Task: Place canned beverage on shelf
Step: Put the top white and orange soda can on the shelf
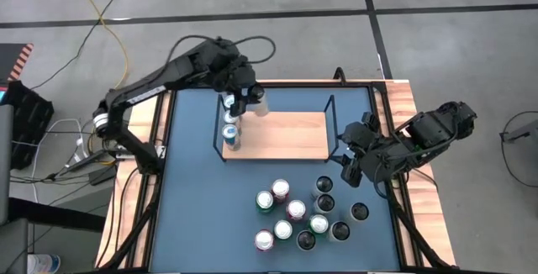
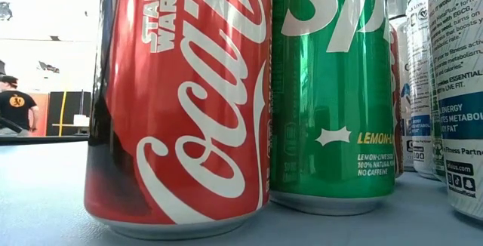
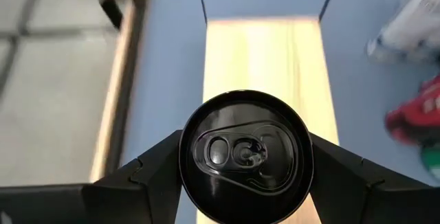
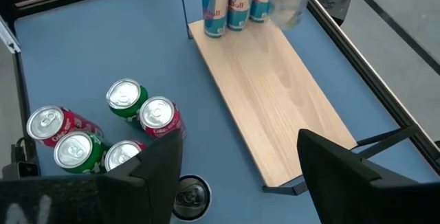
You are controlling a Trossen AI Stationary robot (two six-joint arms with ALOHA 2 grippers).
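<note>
One round black-topped can [image 3: 245,157] sits clamped in the left gripper [image 3: 245,183] above the pale wood shelf [image 3: 261,59].

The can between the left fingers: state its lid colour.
Black; the can shows best in the left wrist view.

Shelf [image 1: 290,135] lies on counter [image 1: 193,215], toward its far side. Three cans [image 1: 229,127] stand in a row on the shelf's left end. Loose can cluster [image 1: 307,215] sits on the counter, nearer than the shelf.
</note>
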